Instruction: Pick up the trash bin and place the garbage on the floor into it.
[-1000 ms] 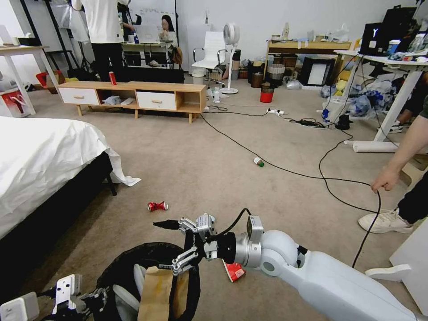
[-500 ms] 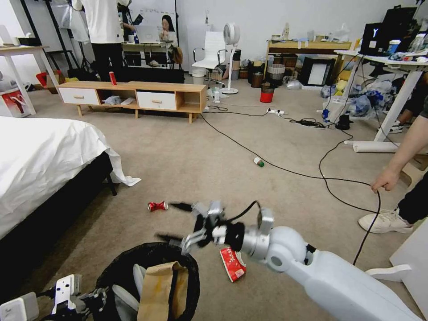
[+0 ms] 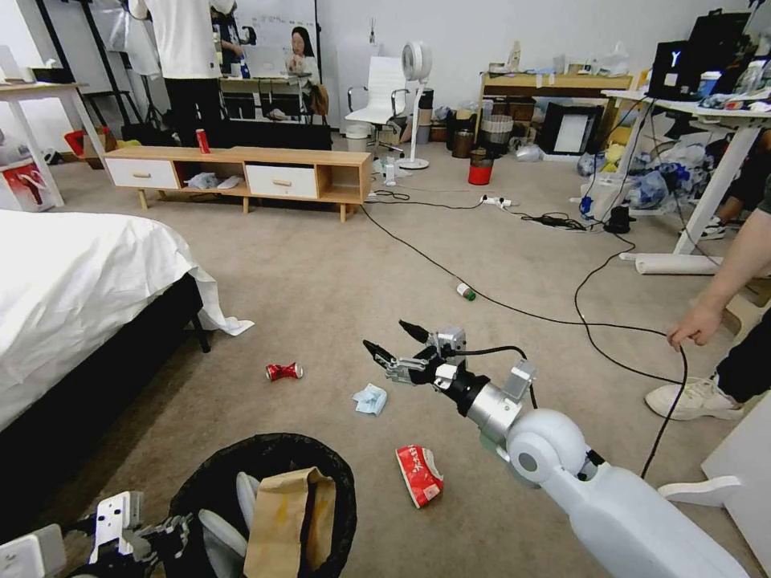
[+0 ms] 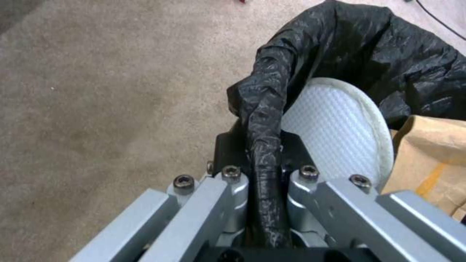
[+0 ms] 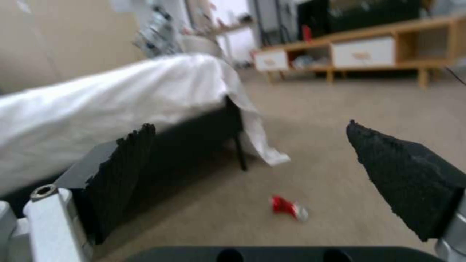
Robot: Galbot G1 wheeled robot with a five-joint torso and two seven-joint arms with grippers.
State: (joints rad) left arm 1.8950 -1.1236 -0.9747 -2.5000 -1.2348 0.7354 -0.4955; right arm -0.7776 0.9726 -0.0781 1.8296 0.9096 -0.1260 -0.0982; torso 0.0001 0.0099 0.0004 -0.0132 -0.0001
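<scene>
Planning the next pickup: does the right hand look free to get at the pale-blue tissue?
Probably yes: the right hand is open above bare floor, and nothing lies between it and the tissue.

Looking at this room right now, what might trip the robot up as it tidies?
1. The left gripper holds the trash bin only by a pinch of rim and liner; the bin might slip or tilt.
2. The brown paper bag sticks up above the rim, so it could topple out.
3. Black cables cross the floor near the green-capped bottle, and a person's hand holds one; the open right gripper or the base could snag them.
</scene>
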